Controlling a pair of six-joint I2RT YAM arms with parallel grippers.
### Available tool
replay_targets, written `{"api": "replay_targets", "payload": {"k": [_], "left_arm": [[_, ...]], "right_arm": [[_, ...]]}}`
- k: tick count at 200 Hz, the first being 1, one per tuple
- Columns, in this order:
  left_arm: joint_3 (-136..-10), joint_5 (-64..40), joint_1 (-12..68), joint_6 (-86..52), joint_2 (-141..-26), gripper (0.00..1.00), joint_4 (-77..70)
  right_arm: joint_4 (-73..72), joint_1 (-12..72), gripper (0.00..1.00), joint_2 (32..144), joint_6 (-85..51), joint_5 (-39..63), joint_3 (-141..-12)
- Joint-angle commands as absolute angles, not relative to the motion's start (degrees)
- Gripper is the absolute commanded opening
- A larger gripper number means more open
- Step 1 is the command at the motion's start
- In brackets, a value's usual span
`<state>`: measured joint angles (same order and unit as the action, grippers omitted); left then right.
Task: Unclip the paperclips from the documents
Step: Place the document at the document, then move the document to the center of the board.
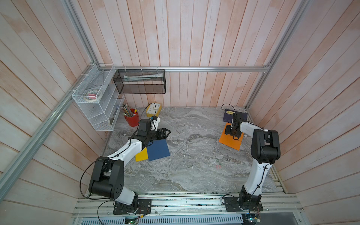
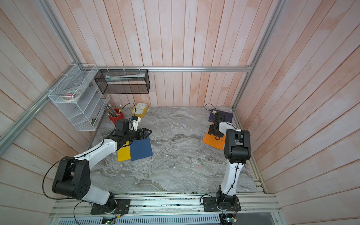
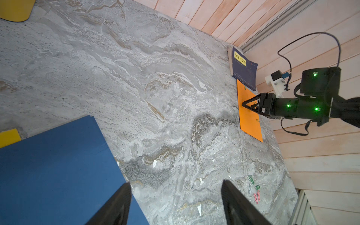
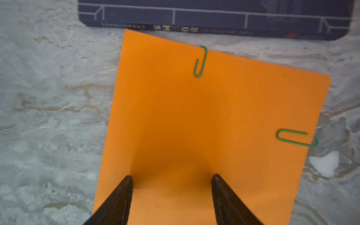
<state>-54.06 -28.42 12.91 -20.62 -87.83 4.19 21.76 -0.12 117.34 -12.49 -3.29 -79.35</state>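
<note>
**A:** At 9 o'clock the left gripper (image 3: 175,183) is held spread and empty over the edge of the flat dark-blue paper sheet (image 3: 58,165). What is risked?

**B:** Little there. At 3 o'clock the right gripper (image 4: 171,176) is spread, nothing grasped, on the flat orange paper sheet (image 4: 194,116). Two green bent-wire paperclips (image 4: 200,61) are clipped to its edges, so the unpinned sheet could be dragged or creased.

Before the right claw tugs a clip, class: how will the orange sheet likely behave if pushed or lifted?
The orange sheet looks thin and lies flat, so it would probably flop if lifted by an edge. On the smooth-looking table it may slide when a green paperclip is tugged, unless the right claw pins it.
</note>
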Motion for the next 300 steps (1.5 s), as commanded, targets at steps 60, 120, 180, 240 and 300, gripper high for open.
{"api": "replay_targets", "payload": {"k": [60,120,180,240,300], "left_arm": [[-54.1,-29.0,13.5,-20.4,-88.9,0.77,3.2],[-52.7,-27.0,13.5,-20.1,-86.7,0.77,4.1],[-51.3,-25.7,13.5,-19.8,-85.3,0.78,5.1],[-51.9,-26.4,13.5,-19.7,-86.9,0.78,5.6],[-52.1,-27.1,13.7,-19.5,-87.9,0.77,7.6]], "right_arm": [[26.1,15.6,0.65,122.0,-11.1,5.7,-82.1],[24.9,26.5,0.64,122.8,-16.0,14.3,-82.7],[18.9,34.4,0.64,114.0,-25.1,17.5,-65.7],[17.1,37.3,0.64,105.4,-31.1,19.1,-58.0],[15.2,36.4,0.65,102.0,-31.6,21.9,-61.5]]}}
